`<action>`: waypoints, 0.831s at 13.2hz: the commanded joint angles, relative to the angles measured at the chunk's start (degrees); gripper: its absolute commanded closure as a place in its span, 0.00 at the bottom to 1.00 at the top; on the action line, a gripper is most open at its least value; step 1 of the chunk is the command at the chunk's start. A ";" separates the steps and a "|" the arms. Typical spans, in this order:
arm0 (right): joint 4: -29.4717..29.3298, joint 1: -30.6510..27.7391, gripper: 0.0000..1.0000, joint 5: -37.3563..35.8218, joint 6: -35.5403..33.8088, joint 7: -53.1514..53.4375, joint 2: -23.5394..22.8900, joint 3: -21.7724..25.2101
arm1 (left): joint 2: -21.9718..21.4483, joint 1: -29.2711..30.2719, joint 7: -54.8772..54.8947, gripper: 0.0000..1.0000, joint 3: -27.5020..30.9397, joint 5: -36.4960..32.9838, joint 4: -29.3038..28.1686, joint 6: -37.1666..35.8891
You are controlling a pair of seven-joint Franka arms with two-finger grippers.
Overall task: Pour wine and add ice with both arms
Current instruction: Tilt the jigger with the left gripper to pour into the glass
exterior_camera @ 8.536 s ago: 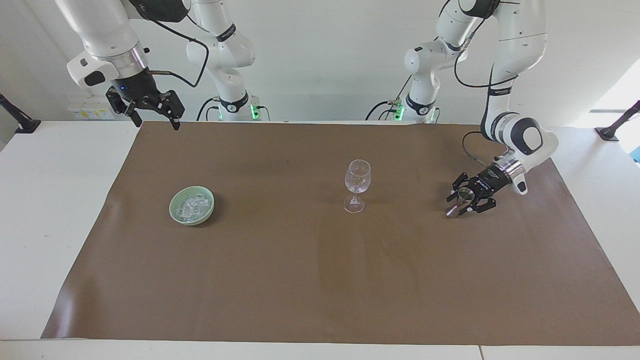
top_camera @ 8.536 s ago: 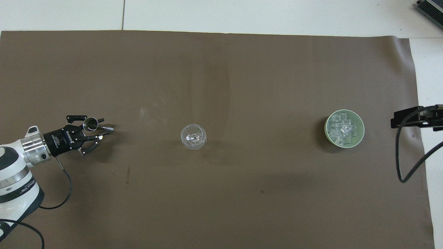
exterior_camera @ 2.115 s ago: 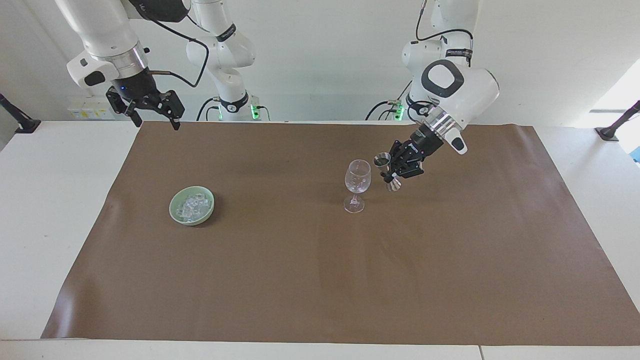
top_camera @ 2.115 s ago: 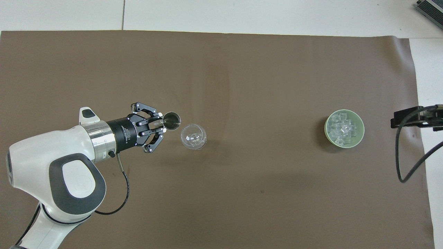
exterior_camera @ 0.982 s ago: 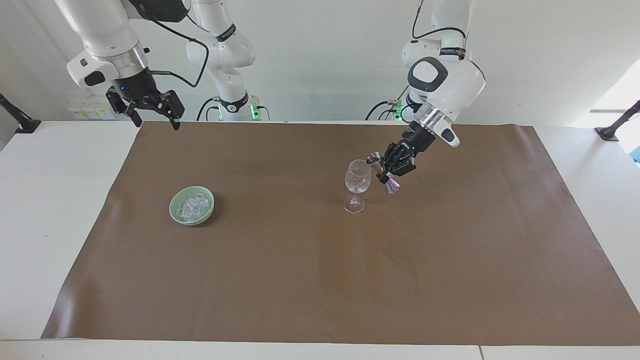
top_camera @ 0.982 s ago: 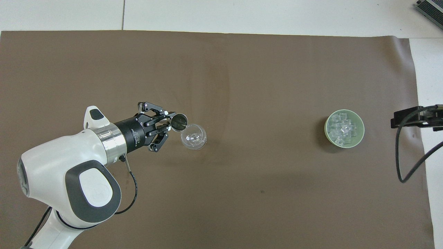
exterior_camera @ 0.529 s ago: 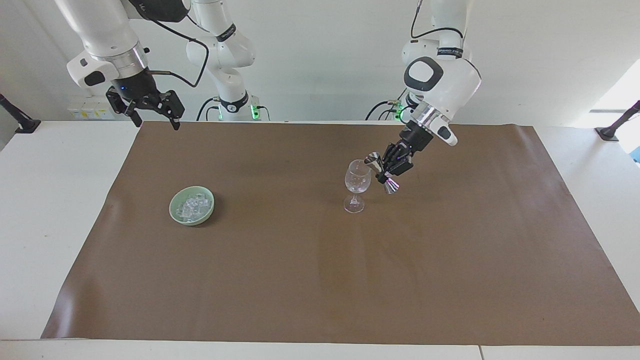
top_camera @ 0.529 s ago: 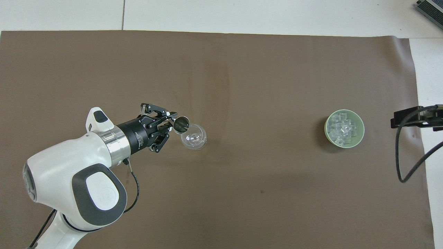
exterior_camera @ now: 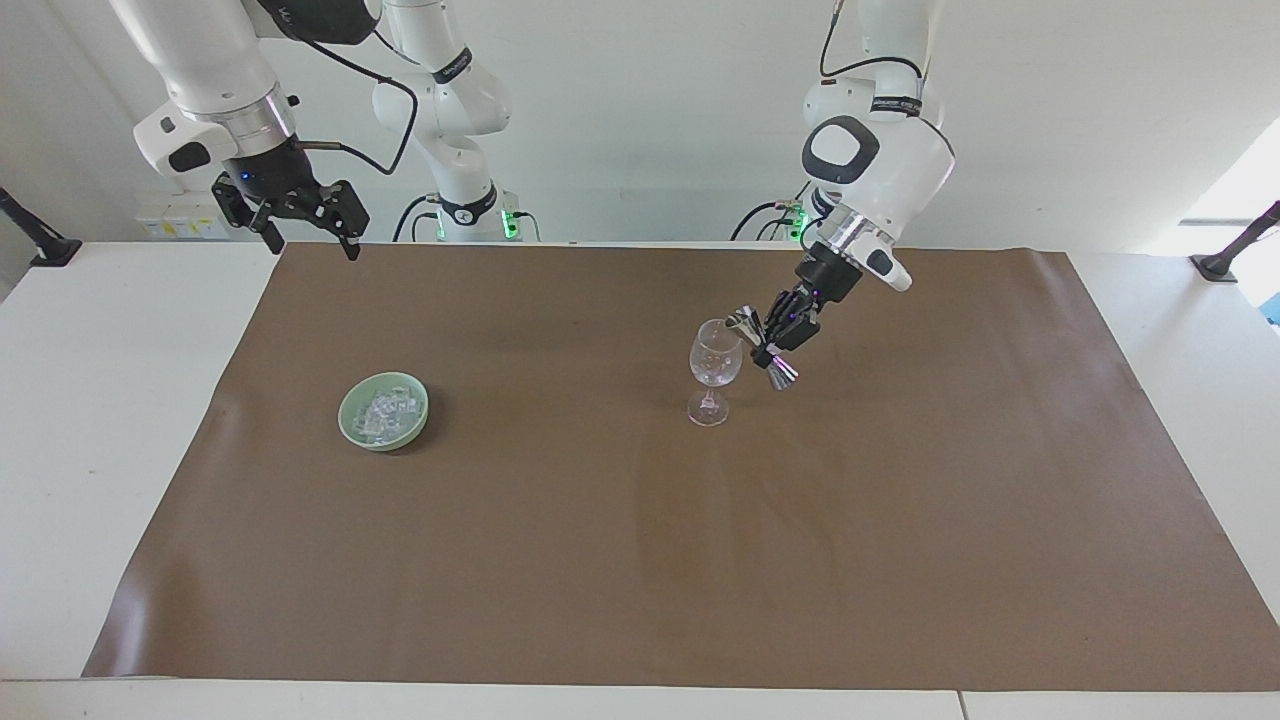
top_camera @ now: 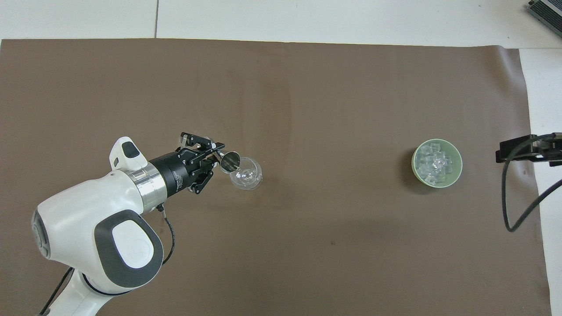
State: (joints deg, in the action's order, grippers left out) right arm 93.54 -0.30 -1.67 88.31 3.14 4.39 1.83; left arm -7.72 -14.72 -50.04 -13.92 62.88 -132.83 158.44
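Steel jigger (exterior_camera: 760, 342) is what the left gripper (exterior_camera: 772, 338) holds, its jaws pinched on the narrow waist of this double cone, and the gripper hangs just beside the bowl of the wine glass (exterior_camera: 714, 371). Compared with one second ago the jigger leans more: its upper mouth now tips toward the rim of the glass and seems to touch it or nearly so, while the lower cone sticks out away from the glass. In the overhead view the jigger (top_camera: 230, 161) shows its round mouth partly over the edge of the wine glass (top_camera: 247, 174), a little more over it than before, and the left gripper (top_camera: 210, 160) has turned a bit more with its wrist. About eight seconds ago the same gripper was low on the brown mat (exterior_camera: 600, 560) near the left arm's end of the table, closing on the jigger there, so it has carried it up and across to the glass. The glass stands upright in the same place on the mat as earlier. I cannot see any liquid running. The pale green bowl (exterior_camera: 383, 411) with the ice (exterior_camera: 383, 413) stays where it was, toward the right arm's end of the table and well apart from the glass; in the overhead view the bowl (top_camera: 437, 163) is full of the clear cubes (top_camera: 432, 163). The right gripper (exterior_camera: 305, 232) waits high over the mat's edge at the right arm's end, jaws spread and holding nothing, unchanged through all these moments.
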 commanded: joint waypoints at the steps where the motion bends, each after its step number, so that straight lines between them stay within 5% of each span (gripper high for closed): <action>1: 0.24 -0.14 0.00 0.70 -0.60 0.81 0.44 -0.16 | -0.81 -1.63 1.96 1.00 0.56 -0.92 -1.03 2.23; 11: 0.24 -0.14 0.00 0.70 -0.60 0.81 0.44 -0.16 | -0.55 -3.30 6.97 1.00 0.30 -0.92 -1.03 8.47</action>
State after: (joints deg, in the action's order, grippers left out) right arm 93.54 -0.30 -1.67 88.31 3.14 4.39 1.83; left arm -7.72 -16.51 -43.56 -14.07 62.86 -132.88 164.54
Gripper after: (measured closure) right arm 0.000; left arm 0.784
